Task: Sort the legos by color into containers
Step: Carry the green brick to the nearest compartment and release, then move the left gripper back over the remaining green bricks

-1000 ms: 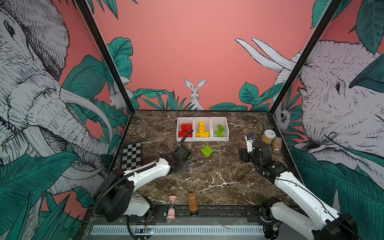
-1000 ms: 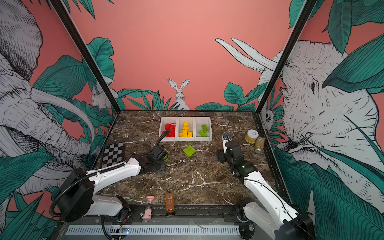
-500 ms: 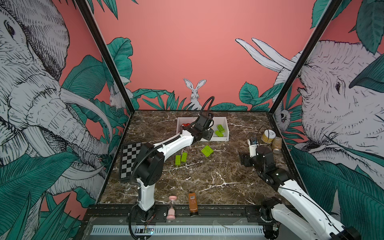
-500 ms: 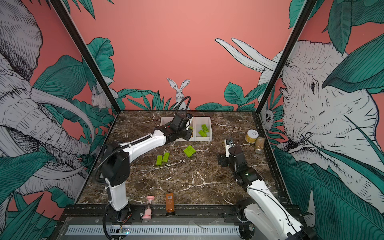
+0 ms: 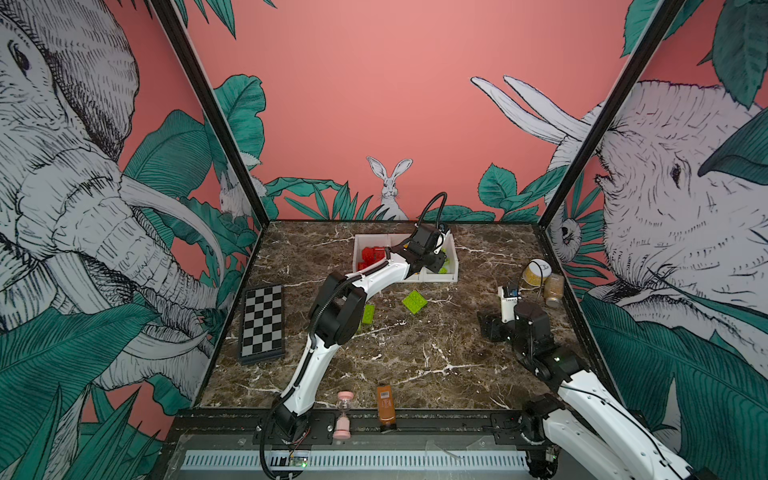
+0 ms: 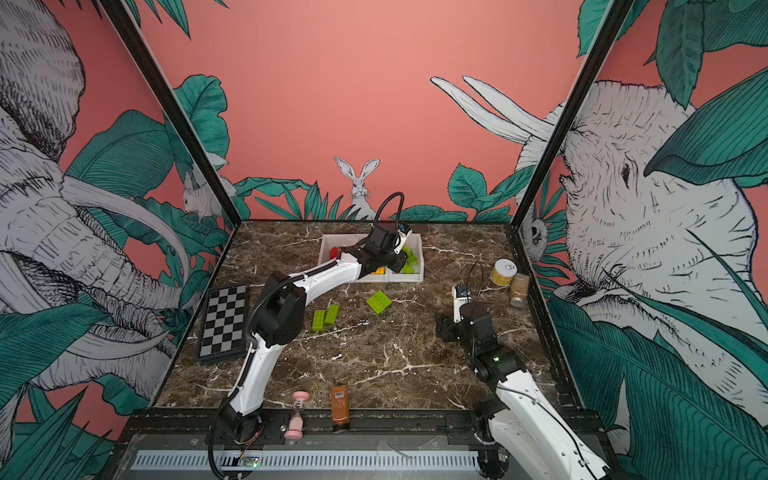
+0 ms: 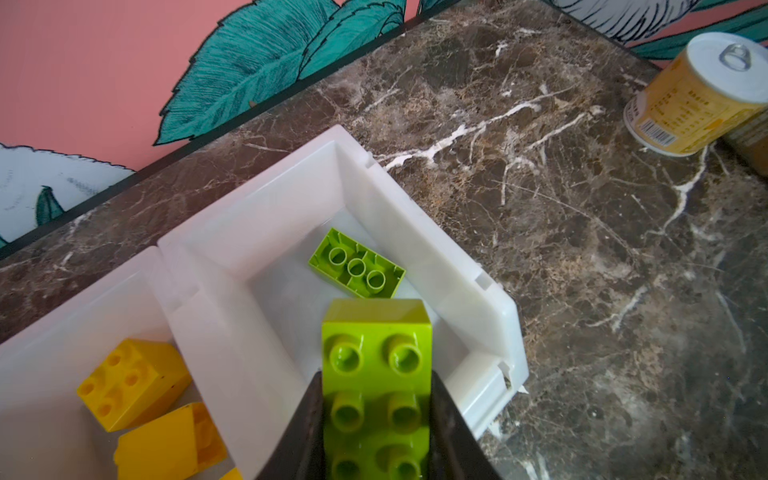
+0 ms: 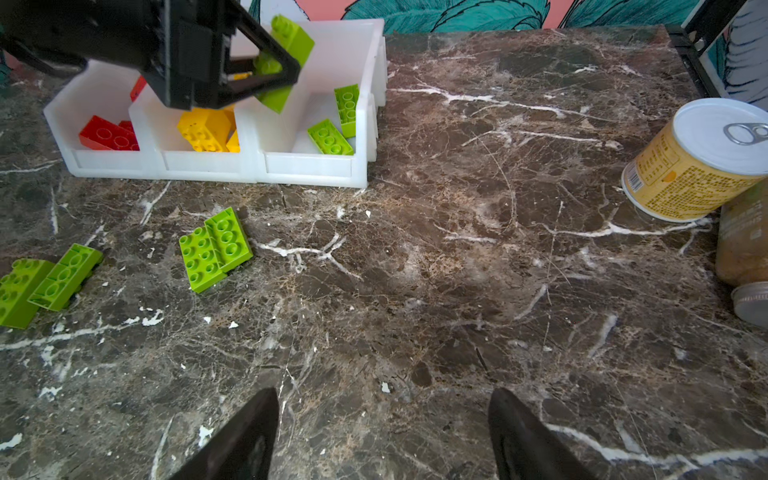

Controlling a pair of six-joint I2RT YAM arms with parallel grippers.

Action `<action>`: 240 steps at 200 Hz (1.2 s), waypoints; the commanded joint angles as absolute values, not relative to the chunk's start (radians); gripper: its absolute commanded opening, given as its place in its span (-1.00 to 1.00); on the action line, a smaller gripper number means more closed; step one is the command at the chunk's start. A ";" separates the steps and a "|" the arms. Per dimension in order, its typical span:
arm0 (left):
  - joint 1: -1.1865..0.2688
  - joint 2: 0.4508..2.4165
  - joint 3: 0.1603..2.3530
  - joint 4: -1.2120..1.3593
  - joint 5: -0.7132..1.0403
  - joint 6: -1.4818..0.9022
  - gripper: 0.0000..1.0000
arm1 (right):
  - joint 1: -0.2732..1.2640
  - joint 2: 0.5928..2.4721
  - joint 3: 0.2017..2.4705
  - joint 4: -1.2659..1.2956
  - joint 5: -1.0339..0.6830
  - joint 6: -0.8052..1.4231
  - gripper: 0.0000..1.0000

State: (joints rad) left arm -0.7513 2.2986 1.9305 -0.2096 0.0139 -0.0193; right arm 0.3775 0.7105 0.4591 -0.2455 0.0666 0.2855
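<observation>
A salmon-pink back wall (image 5: 374, 104) with a drawn rabbit (image 5: 390, 187) fills the upper centre. Animal-and-leaf murals (image 5: 62, 187) cover both sides. A dark brown marble tabletop (image 5: 415, 353) lies lower centre.

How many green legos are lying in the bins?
2, in one bin: one by its outer wall, one by its front lip. The left gripper, holding a third lego above, may hide more.

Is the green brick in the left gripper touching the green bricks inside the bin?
Apart. The right wrist view shows the held green brick hanging above the bin, with white wall between it and both lying green bricks.
</observation>
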 commanded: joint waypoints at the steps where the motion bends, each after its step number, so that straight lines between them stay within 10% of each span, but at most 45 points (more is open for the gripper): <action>1: -0.757 2.302 2.000 -0.209 0.029 0.003 -0.56 | 0.375 0.699 0.463 -0.236 0.045 0.302 0.56; 79: -0.757 2.140 1.933 -0.298 -0.061 0.024 0.43 | 0.374 0.724 0.467 -0.220 0.035 0.276 0.58; 186: -0.707 1.435 1.131 -0.585 -0.362 -0.216 0.53 | 0.376 0.939 0.497 -0.055 -0.032 0.219 0.61; 240: -0.553 1.384 0.904 -0.521 -0.275 -0.307 0.52 | 0.376 1.003 0.522 -0.017 -0.049 0.212 0.62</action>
